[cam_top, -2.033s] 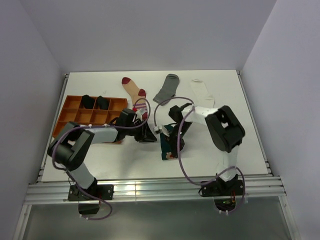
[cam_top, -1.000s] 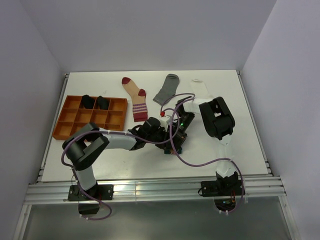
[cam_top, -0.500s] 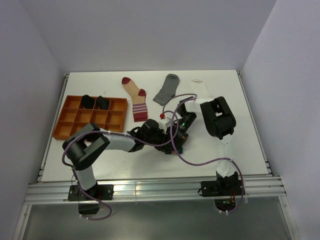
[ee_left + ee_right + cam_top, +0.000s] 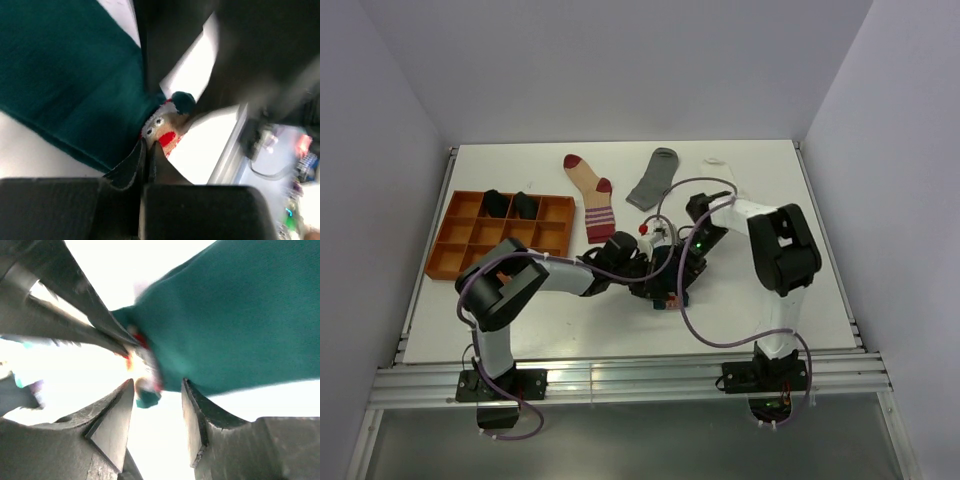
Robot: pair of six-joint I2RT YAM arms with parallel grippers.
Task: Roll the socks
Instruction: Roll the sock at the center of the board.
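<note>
Top external hides teal sock (image 4: pixel 65 75); left end effector (image 4: pixel 146 148) together, right end effector (image 4: pixel 157 390) apart.

teal sock (image 4: pixel 65 75), beige red-striped sock (image 4: pixel 592 200), orange tray (image 4: pixel 433 266)

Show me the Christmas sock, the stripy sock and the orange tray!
Christmas sock (image 4: pixel 240 315): right wrist view, on its plain teal part.
Stripy sock (image 4: pixel 600 220): top view, on its striped end.
Orange tray (image 4: pixel 440 233): top view, on its left wall.
</note>
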